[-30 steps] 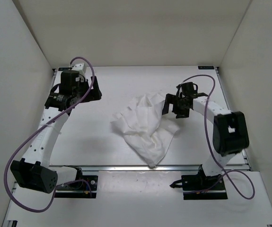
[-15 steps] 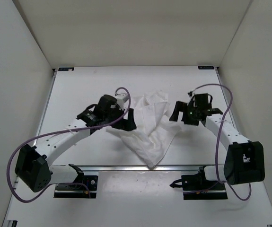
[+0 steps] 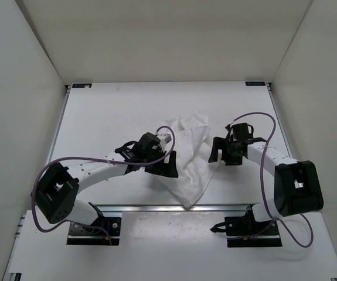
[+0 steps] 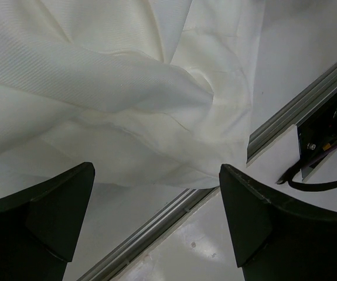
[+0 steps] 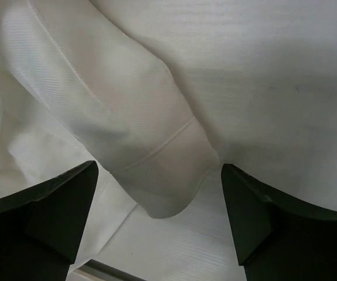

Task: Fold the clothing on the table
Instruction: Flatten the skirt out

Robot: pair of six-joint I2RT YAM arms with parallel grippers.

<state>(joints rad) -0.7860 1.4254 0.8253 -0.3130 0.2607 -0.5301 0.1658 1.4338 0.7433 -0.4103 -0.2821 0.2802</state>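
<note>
1. Two black fingers of the left gripper are standing wide apart and gripping nothing. The gripper is hanging low over the left edge of the garment.
2. In the left wrist view, those spread fingers are framing a rumpled lobe of cloth. A strip of bare tabletop and the silver metal rail are showing just past it.
3. The thin white pleated skirt is lying crumpled on the large matte white table, around the middle of its near half and between the two grippers.
4. Its fabric is bunching into soft overlapping folds. It is spreading widest around its middle and tapering to a narrow tip that is reaching the rail at the near edge.
5. Up close, the cloth is showing a fine ribbed weave, with creases running together into a puckered knot.
6. The right gripper is sitting at the skirt's right edge with its jaws also spread wide and clamping nothing.
7. In the right wrist view, a rounded, stitched fold of the fabric is lying between the open fingers, with flatter cloth spreading beyond it.
</note>
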